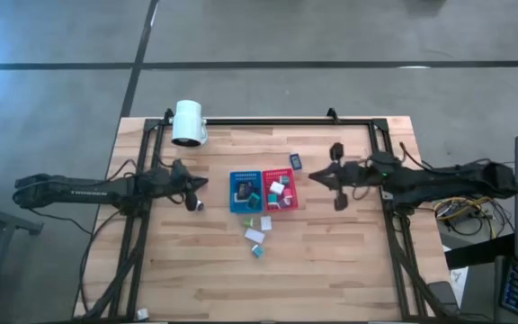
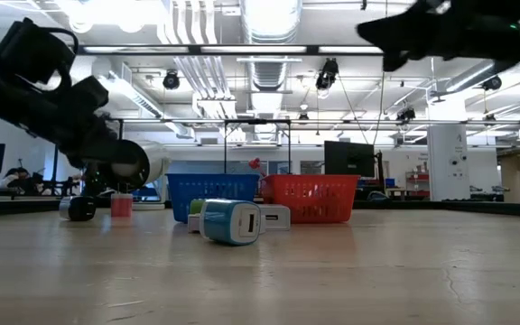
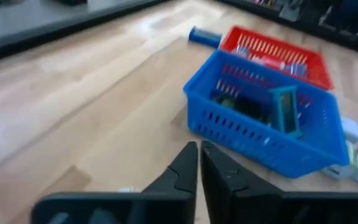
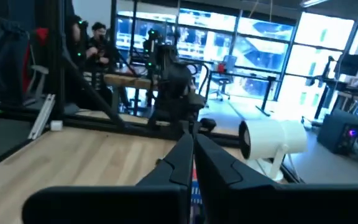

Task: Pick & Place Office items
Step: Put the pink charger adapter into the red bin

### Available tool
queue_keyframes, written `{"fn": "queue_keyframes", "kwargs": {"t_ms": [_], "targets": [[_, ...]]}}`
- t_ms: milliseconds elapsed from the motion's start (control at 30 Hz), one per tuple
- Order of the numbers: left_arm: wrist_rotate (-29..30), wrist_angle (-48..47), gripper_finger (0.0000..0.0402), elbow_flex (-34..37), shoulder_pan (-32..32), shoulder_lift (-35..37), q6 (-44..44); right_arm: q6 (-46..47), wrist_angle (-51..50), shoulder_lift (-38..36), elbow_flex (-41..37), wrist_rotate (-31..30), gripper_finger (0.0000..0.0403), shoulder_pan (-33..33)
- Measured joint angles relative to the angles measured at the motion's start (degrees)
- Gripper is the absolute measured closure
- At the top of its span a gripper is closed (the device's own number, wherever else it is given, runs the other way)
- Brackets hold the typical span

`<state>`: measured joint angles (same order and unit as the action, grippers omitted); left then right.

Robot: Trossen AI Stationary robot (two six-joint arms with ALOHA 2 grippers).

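**Two trays mid-counter, both arms moving beside them**

The room (image 2: 269, 54) is a large open hall with a grey floor, white ducts and bright strip lights overhead — desks, screens and seated people (image 4: 98, 37) show beyond the far edge. The counter (image 1: 331, 270) is pale wood planking inside a black frame. A big white cylinder (image 1: 188, 122) stands at its far left corner.

Near the middle, a blue tray (image 1: 244, 192) and a red tray (image 1: 281, 190) sit side by side, touching, each holding several office items (image 1: 278, 191). More of them lie loose on the bare wood just toward the near edge (image 1: 255, 236), and one dark piece (image 1: 295, 162) rests toward the far edge from the red tray.

The left claw (image 1: 198, 186) — fingers pressed together, holding nothing — hangs left of the blue tray. The right claw (image 1: 320, 176), likewise clenched and empty, hovers raised just right of the red tray.
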<state>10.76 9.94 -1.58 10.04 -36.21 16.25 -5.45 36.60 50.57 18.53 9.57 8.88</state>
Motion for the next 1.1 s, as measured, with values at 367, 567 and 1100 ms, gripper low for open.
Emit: {"fn": "queue_keyframes", "kwargs": {"t_ms": [367,567,1100], "targets": [[1.11,-15.86,0.02,-7.48,0.0,-1.75,-2.4,0.59,-0.37,-12.52,-8.91,-2.04,0.0394,0.02],[3.68,-19.44,0.009,-8.52,0.0,-6.19,-3.08,0.78,-3.53,-12.4,-8.48,-2.0,0.0394,0.02],[5.77,-15.17,0.0054,-8.5,0.28,-19.49,-5.83,-0.02,-3.24,-11.83,-8.05,-2.19,0.0394,0.02]]}}
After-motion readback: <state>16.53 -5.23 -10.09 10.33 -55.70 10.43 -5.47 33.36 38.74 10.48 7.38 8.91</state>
